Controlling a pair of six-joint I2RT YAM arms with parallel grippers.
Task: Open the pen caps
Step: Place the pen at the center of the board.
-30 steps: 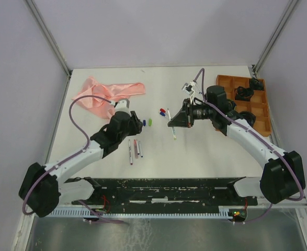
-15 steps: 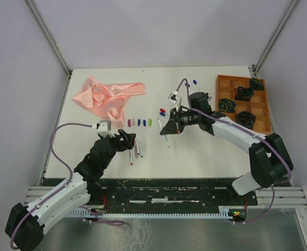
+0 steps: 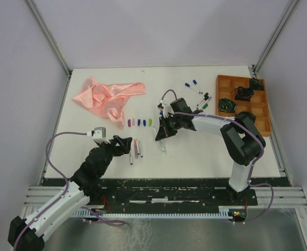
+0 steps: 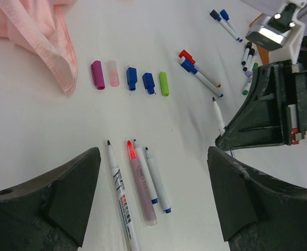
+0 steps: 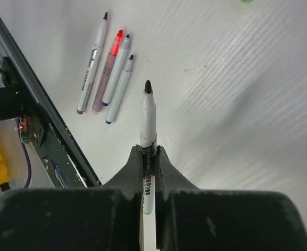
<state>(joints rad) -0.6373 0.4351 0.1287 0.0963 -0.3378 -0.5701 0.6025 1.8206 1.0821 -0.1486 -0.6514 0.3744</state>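
Your right end effector (image 5: 149,152) pinches an uncapped pen (image 5: 147,115). Your left end effector (image 4: 152,155) hangs spread over three bare pens (image 4: 141,188).

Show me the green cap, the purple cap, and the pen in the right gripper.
green cap (image 4: 163,83), left wrist view, middle of its body.
purple cap (image 4: 97,75), left wrist view, middle of its body.
held pen (image 5: 148,117), right wrist view, white barrel below the black tip.
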